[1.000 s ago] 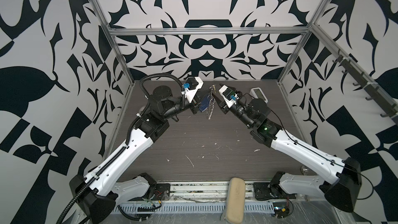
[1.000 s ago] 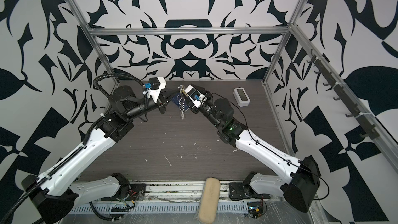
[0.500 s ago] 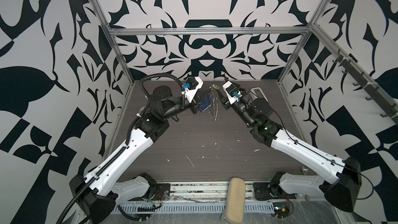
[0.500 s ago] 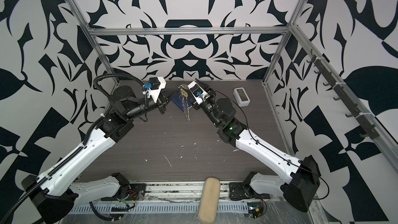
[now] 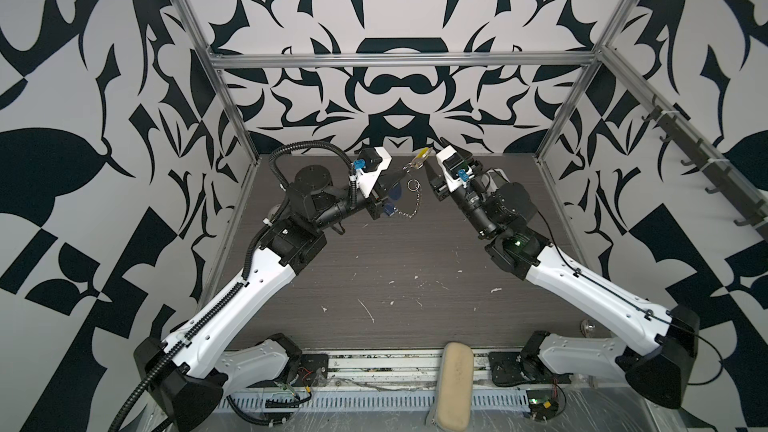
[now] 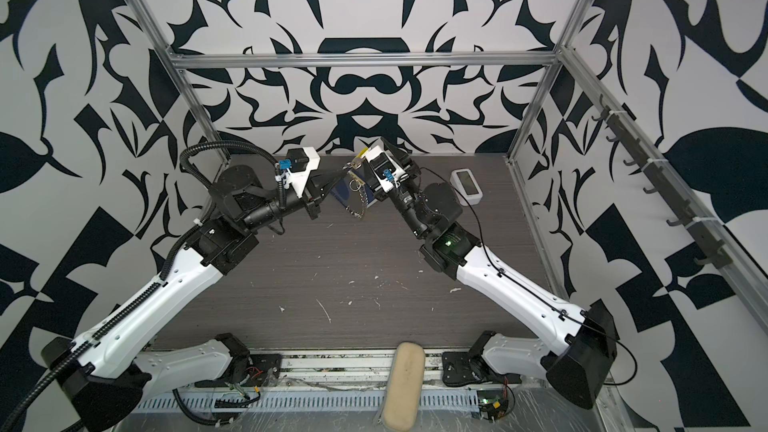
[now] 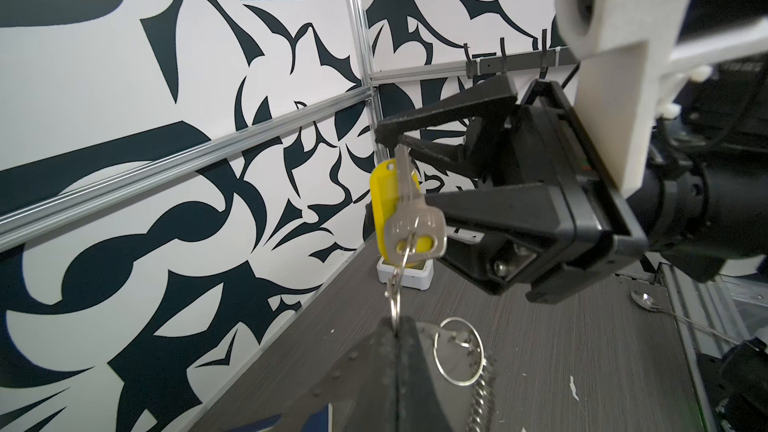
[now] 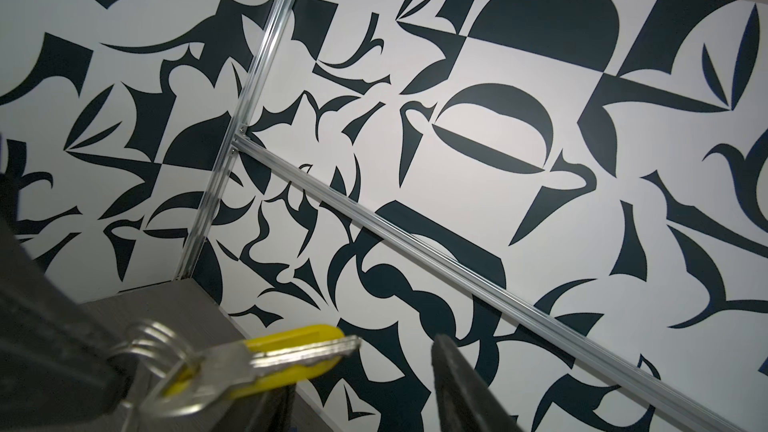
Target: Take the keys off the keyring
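The tabletop point(image 5: 395, 268) lay open from middle to near edge; by the far edge the left end effector point(image 7: 395, 326) and right end effector point(image 7: 405, 170) nearly met, keys point(image 7: 415, 222) and keyring point(image 7: 394, 299) filling their gap; a white device point(image 6: 467, 185) blocked the far right corner.

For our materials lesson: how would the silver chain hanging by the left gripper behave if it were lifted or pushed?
The chain droops in a curve below the left gripper, so it is probably floppy and would swing. Its links look small and thin, so likely light. Pushed, it would probably bunch, not slide whole.
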You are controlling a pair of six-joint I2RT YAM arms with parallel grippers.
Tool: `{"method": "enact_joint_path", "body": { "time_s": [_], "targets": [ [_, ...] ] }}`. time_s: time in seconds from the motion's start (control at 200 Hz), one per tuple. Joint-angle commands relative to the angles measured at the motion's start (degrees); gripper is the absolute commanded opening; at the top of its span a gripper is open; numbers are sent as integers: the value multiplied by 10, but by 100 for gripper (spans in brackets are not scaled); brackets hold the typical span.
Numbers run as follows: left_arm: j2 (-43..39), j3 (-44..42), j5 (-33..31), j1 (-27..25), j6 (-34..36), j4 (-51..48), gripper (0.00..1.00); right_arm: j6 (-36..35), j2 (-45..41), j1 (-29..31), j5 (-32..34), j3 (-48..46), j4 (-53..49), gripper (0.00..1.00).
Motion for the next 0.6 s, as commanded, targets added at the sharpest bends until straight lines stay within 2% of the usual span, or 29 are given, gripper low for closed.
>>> {"method": "enact_joint_path", "body": {
  "time_s": [0.0, 0.375, 0.6],
  "targets": [
    [-3, 10, -3, -2, -11, 32, 0, -9, -4, 4, -26, 37, 10, 55],
    [-6, 6, 2, -2, -14, 43, 0, 4, 10, 24, -159, 96, -93, 56],
    [-5, 2, 12, -1, -10, 54, 0, -19, 2, 48, -175, 114, -137, 56]
  ]
}}
